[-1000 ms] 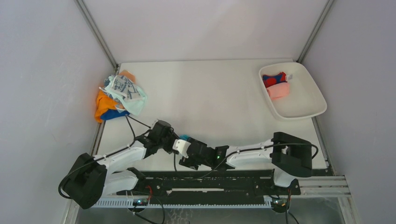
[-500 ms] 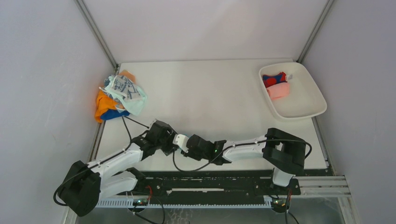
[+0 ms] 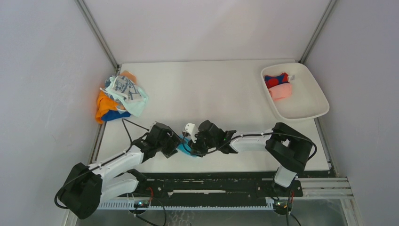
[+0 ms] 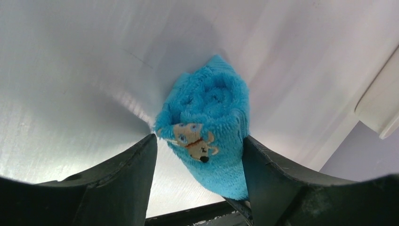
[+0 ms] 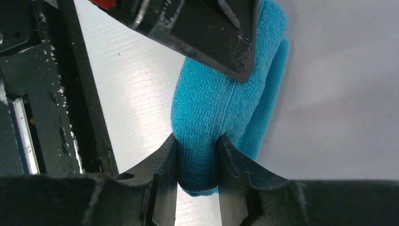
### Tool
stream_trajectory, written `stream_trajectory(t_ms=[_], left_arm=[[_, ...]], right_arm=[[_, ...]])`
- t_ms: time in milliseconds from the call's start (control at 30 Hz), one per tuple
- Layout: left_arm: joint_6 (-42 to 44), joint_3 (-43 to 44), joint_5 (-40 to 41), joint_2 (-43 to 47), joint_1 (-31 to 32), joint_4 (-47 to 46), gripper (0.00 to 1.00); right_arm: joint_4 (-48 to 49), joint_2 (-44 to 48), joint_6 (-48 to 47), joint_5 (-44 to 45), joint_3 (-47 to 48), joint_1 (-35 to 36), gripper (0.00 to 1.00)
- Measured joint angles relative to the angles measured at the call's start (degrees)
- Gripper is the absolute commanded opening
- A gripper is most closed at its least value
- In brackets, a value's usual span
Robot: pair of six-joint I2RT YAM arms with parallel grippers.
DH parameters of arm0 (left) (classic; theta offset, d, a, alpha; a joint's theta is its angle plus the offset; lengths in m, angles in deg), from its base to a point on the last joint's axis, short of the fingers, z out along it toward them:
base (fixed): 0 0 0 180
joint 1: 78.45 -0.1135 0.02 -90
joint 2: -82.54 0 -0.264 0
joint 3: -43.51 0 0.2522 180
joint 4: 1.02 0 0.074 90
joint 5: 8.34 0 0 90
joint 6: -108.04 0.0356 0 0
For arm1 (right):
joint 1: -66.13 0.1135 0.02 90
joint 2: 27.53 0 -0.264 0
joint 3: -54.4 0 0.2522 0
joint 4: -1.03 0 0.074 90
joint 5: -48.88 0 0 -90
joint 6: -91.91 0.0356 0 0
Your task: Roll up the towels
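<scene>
Handover, it seems: right claw point(image 5: 196, 155) pinches rolled bright blue fluffy towel point(image 4: 211, 117), left claw point(image 4: 198, 141) spread. Next, likely carry to white plastic tray point(image 3: 303, 100).

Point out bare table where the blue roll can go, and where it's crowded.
Bare: the wide white tabletop between the heap of mixed-colour cloth towels and the white plastic tray; also the tray's near half. Crowded: near centre, left gripper and right gripper at the bright blue rolled towel.

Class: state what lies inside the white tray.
Inside the white tray lie a red-and-blue towel and a pink towel, touching. The tray floor beneath them is covered.
</scene>
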Motion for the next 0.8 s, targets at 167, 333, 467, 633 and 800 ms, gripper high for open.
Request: stream_trajectory(t_ms=[167, 333, 467, 633, 800], left_arm=[[0.22, 0.48, -0.35, -3.15, -0.61, -1.51, 0.66], [0.48, 0.98, -0.37, -5.11, -0.92, -2.89, 0.6], [0.52, 0.96, -0.39, -5.97, -0.96, -3.74, 0.52], [1.09, 0.96, -0.76, -7.54, -0.96, -5.11, 0.43], [2.62, 2.97, -2.14, -10.62, -0.94, -5.53, 0.42]], right_arm=[[0.7, -0.57, 0.37, -3.32, 0.0, -0.76, 0.25], [0.76, -0.72, 0.39, -4.39, 0.0, -0.81, 0.26], [0.74, -0.72, 0.42, -4.26, 0.0, -0.81, 0.36], [-1.42, -0.17, 0.33, 0.42, 0.76, 1.55, 0.6], [-7.32, 0.98, -1.33, 12.04, 2.8, 7.8, 0.71]])
